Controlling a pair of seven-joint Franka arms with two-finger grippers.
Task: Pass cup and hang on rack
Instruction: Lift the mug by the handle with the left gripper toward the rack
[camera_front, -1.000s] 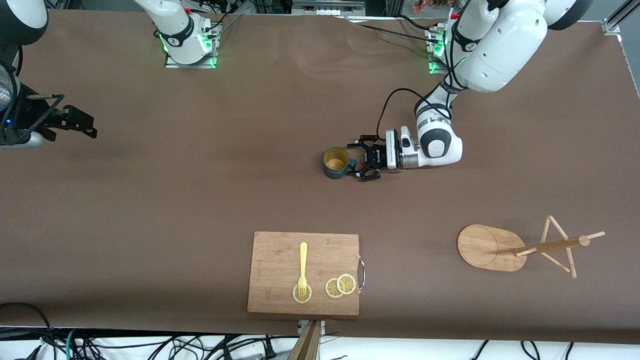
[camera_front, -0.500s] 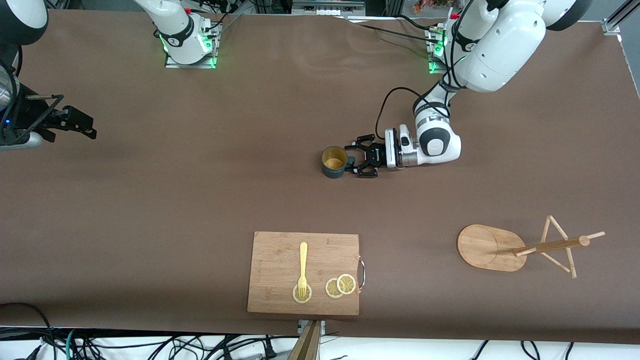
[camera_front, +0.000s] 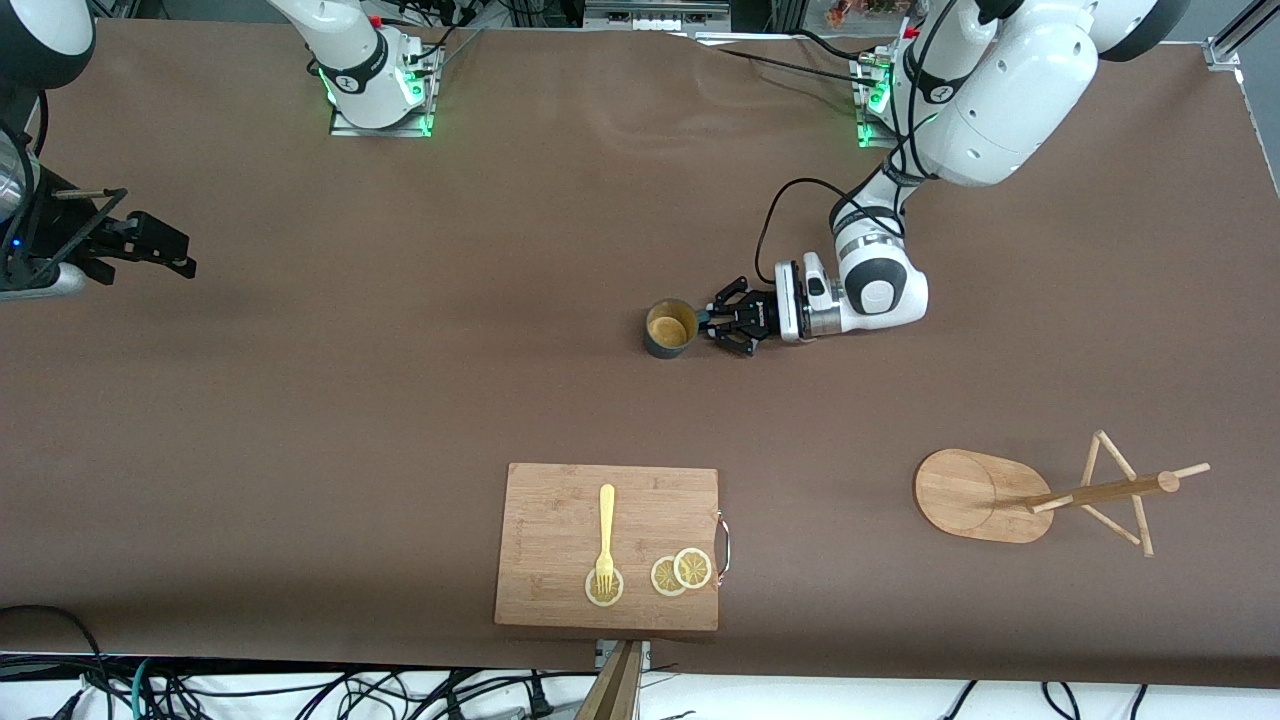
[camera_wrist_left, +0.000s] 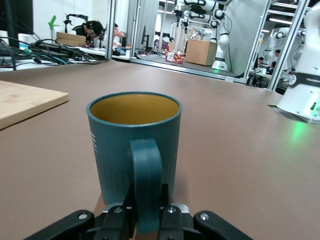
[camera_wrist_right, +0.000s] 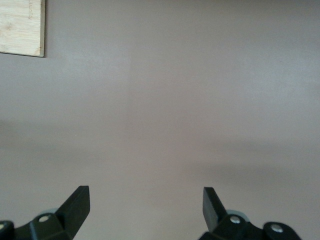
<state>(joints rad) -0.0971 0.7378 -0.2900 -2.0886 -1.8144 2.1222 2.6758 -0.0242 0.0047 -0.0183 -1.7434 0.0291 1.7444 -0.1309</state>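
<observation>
Front view, upper left of the frame: the right gripper (camera_front: 160, 250) waits over bare table (camera_front: 400, 400), fingers spread, presumably ready to receive. At centre, the cup (camera_front: 669, 329) stands upright on the table, its handle pinched by the left gripper (camera_front: 722, 322), a hold suited to lifting. Lower right, the rack (camera_front: 1040, 495) stands upright, pegs pointing sideways.

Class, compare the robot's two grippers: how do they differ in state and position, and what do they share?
The left gripper is shut on the cup, pinching its handle; the right gripper is open and holds nothing. The left gripper sits low at the table's middle; the right gripper waits at the right arm's end, over bare table. Both have two dark fingers.
</observation>
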